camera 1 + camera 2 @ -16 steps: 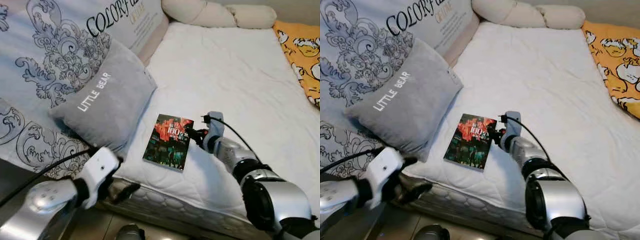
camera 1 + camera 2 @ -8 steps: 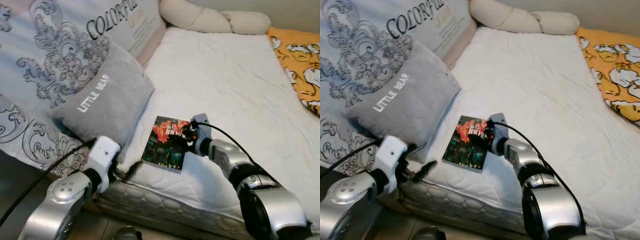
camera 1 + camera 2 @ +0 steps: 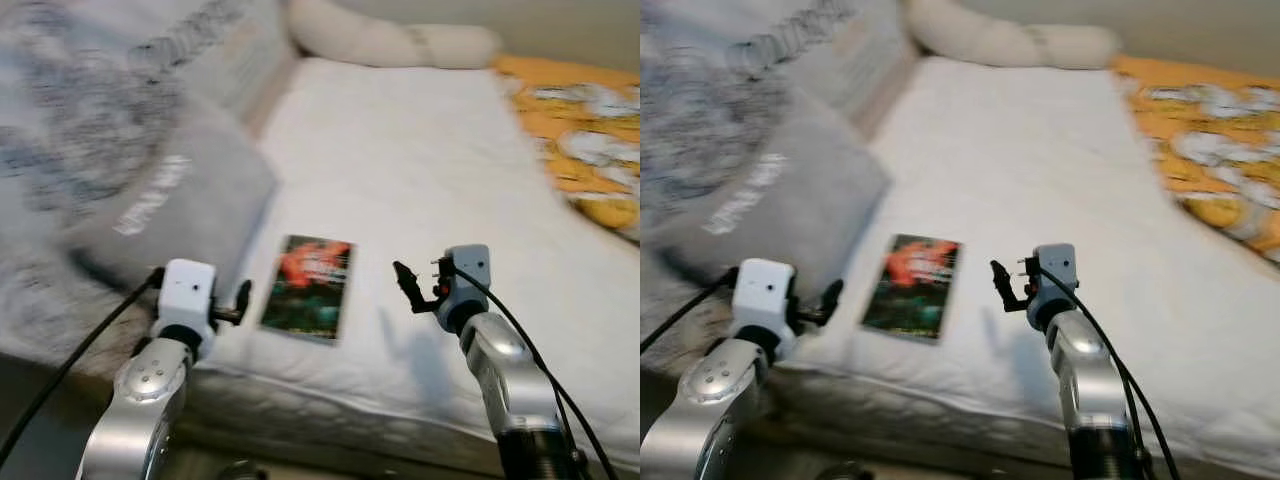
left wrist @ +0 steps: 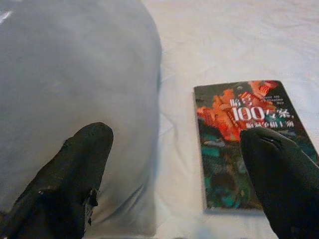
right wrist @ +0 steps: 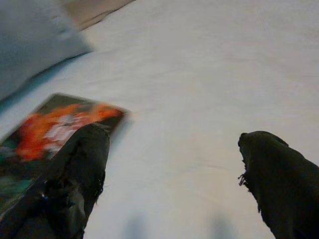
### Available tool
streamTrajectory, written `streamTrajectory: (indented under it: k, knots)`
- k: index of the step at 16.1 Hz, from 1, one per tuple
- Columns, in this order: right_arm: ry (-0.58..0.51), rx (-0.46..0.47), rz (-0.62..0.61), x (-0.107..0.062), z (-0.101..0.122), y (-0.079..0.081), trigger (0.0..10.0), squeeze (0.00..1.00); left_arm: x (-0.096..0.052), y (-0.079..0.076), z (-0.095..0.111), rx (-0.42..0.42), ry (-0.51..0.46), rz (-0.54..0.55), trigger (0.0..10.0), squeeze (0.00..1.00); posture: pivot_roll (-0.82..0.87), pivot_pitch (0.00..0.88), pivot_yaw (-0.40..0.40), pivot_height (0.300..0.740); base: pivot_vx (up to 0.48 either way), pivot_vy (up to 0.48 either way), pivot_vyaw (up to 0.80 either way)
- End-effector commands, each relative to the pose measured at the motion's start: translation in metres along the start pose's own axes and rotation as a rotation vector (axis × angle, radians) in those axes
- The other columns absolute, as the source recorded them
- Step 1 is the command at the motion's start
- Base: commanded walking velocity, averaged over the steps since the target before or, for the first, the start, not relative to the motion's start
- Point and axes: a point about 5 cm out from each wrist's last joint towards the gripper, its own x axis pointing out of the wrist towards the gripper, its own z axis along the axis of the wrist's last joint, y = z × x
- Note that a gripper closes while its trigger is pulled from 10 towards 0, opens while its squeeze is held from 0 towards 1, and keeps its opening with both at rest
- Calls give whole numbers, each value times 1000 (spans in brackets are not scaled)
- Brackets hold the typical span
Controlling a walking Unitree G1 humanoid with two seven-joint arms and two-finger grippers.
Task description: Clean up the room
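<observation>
White bed (image 3: 400, 160); book (image 3: 308, 286) flat between left hand (image 4: 174, 184) and right hand (image 5: 172, 174), both spread wide, empty.

Motion blur smears the grey pillow's (image 3: 170, 200) lettering and the book's (image 3: 309, 285) cover.

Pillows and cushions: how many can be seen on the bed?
3. The grey cushion lies at the robot's left, beside the book. The large printed pillow stands behind it. The long cream bolster lies at the far end. More may be out of frame.
</observation>
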Motion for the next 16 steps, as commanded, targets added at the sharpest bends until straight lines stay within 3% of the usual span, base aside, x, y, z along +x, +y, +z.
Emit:
streamTrajectory:
  k: [1, 2, 3, 5, 8, 11, 14, 16]
  knots:
    - [-33, -89, -44, -8, 5, -4, 10000, 1000, -5, 2, 0, -7, -15, 41, 10000, 192, 39, 0, -49, 740, 0, -401, 0]
    - [-22, -139, -58, -15, 3, -2, 10000, 1000, -7, 3, 0, -19, -23, 58, 10000, 192, 36, 0, -49, 740, 0, -401, 0]
    - [-23, -132, -76, -18, 3, -3, 10000, 1000, -8, 3, 1, -16, -26, 62, 10000, 192, 34, 0, -49, 740, 0, -401, 0]
    - [-33, 20, -168, -27, 4, -15, 10000, 1000, -11, 2, 1, -3, -27, 88, 10000, 188, 76, 0, -69, 740, 0, -399, 0]
    - [-39, 107, -177, -25, 0, -10, 10000, 1000, -4, 7, 10, 4, -50, 98, 10000, 188, 55, 0, -23, 740, 0, -379, 0]
    - [-39, 109, -179, -30, 2, -5, 10000, 1000, 3, 8, 11, -1, -48, 71, 10000, 192, 11, 0, 18, 740, 0, -375, 0]
    - [-41, 104, -158, -22, 3, -7, 10000, 1000, 8, 9, 8, 0, -40, 82, 10000, 192, 19, 0, 22, 740, 0, -320, 0]
    - [-25, 92, -108, -21, 2, 2, 10000, 1000, 12, 12, 12, -3, -51, 90, 10000, 192, 7, 0, 24, 740, 0, -313, 0]
